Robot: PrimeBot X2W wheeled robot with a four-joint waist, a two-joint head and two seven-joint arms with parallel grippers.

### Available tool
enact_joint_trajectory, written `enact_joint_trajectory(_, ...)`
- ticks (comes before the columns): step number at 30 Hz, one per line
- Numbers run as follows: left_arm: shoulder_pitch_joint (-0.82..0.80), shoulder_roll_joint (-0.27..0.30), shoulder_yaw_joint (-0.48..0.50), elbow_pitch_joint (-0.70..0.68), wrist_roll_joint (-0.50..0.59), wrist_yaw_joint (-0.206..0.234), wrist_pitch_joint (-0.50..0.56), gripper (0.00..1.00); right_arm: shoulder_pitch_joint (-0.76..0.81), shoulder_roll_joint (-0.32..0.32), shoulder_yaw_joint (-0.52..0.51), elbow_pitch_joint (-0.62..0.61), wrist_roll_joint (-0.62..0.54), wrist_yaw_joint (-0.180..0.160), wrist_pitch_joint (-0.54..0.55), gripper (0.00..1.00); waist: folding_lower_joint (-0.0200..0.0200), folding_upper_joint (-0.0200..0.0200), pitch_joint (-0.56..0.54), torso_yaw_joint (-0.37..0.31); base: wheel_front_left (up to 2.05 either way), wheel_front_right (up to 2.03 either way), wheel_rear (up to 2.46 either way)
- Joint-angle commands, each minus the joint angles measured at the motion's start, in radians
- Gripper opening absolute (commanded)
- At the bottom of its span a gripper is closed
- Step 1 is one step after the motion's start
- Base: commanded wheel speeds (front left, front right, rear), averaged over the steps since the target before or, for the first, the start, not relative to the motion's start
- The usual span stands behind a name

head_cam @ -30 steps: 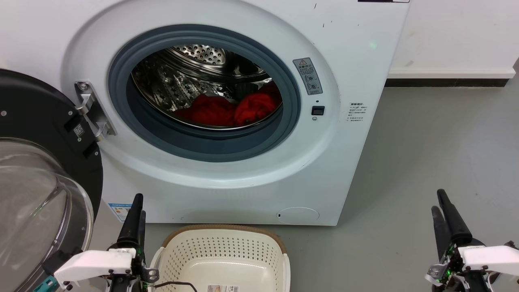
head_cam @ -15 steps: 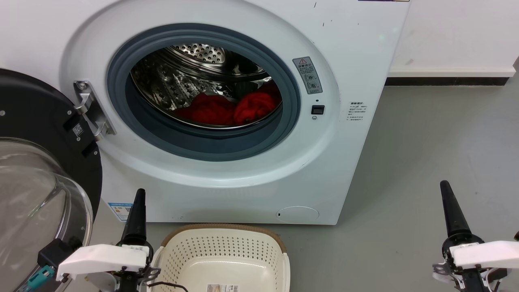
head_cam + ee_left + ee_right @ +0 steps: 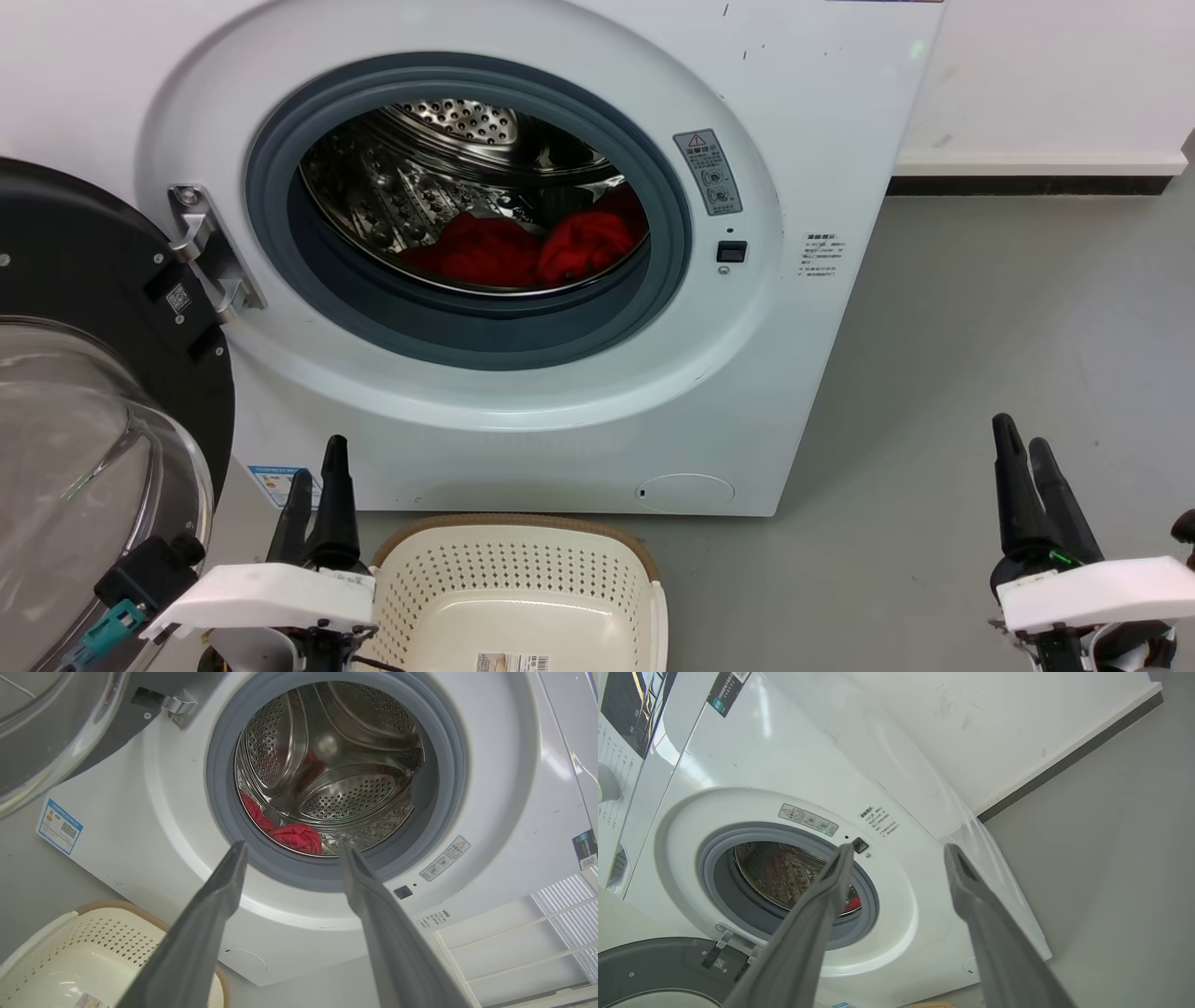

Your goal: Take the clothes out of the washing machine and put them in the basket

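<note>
Left end effector (image 3: 317, 457) turned, tapered, splayed.

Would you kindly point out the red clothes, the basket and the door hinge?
red clothes (image 3: 485, 257), head view, middle of the heap
basket (image 3: 509, 569), head view, perforated back wall
door hinge (image 3: 210, 252), head view, metal bracket

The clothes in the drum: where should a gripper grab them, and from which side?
Likely the raised, bunched mound at the right of the clothes: it stands proud of the drum floor, easy to pinch. Enter straight through the porthole from the front; the drum walls block every other side.
</note>
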Motion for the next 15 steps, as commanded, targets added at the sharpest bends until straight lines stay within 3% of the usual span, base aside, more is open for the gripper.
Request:
enact_joint_trajectory(1,0.000,0.002,-0.005,-0.022,0.043,0.006,-0.013,1.00,-0.002,-0.002,0.004,-0.026,-0.053,0.000,-0.012,1.00,0.0000,0.0000,0.000,0.000,0.00,0.00,0.00)
enact_joint_trajectory(15,0.023,0.002,-0.028,-0.038,0.233,0.032,-0.056,1.00,0.025,-0.001,0.005,-0.073,-0.278,0.000,-0.056,1.00,0.0000,0.0000,-0.001,0.000,0.00,0.00,0.00)
